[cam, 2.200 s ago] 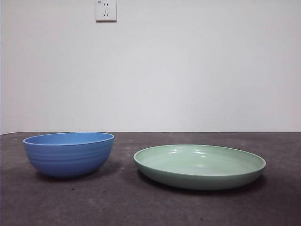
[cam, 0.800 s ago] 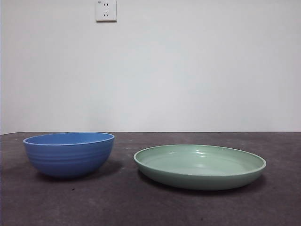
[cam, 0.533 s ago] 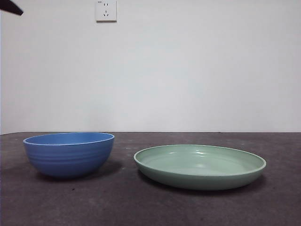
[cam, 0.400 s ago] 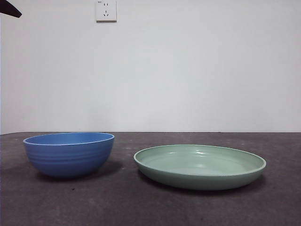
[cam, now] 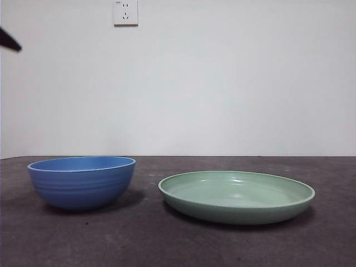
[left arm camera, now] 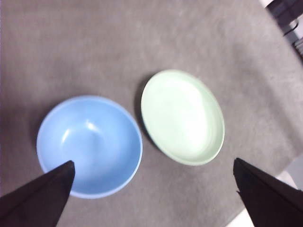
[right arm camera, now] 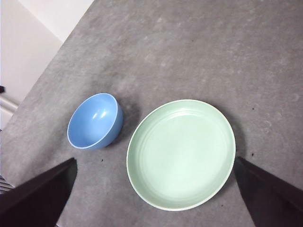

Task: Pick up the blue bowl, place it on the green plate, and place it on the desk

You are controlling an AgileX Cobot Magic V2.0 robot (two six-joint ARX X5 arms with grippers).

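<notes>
The blue bowl stands upright on the desk, left of the green plate, with a small gap between them. Both are empty. My left gripper hangs open high above them, its jaws wide apart, with the bowl near one jaw and the plate beside it. My right gripper is open too and higher up, over the plate, with the bowl off to one side. Neither holds anything. A black arm tip pokes in at the front view's left edge.
A white wall with a socket rises behind the desk. The desk's edge shows near the plate in the left wrist view, and another edge runs beyond the bowl in the right wrist view.
A black arm tip has come into the front view at the top left corner and dropped lower along the left edge. Bowl and plate have not moved.
</notes>
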